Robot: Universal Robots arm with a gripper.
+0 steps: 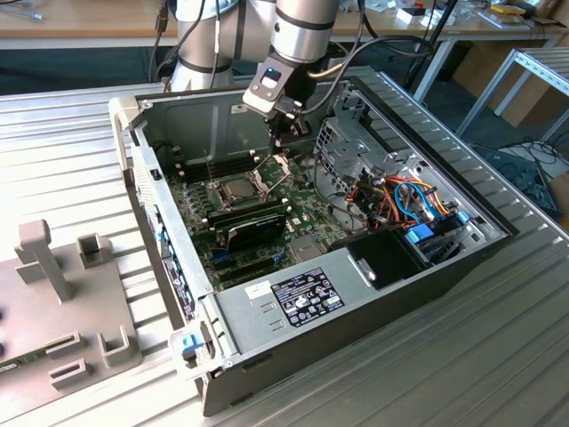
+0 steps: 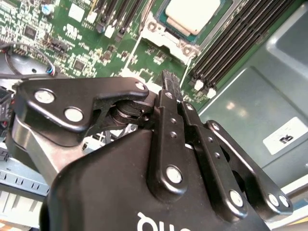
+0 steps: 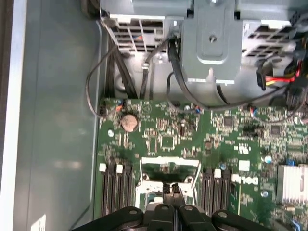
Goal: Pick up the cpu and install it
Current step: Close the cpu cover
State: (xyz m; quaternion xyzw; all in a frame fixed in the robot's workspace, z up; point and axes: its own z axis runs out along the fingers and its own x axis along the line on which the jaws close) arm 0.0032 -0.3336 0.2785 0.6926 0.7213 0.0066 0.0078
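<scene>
The cpu [image 1: 238,188] lies flat in its socket on the green motherboard [image 1: 307,213] inside the open computer case; its pale metal top [image 2: 192,12] also appears in the second wrist view. The hinged socket frame [image 1: 275,166] stands raised beside it, toward the exterior view's right. My gripper [image 1: 283,142] hangs just above that frame, fingers pressed together with nothing visible between them. In the first wrist view the gripper [image 3: 171,188] sits at the edge of the frame [image 3: 168,166]. The second wrist view shows the narrow fingertips [image 2: 168,82] over the board near the socket.
A black expansion card [image 1: 253,228] lies just in front of the socket. A metal drive cage [image 1: 348,147] and coloured cables [image 1: 409,200] fill the case's right side. The power supply [image 1: 298,298] sits at the front. A grey fixture [image 1: 62,267] stands on the ribbed table.
</scene>
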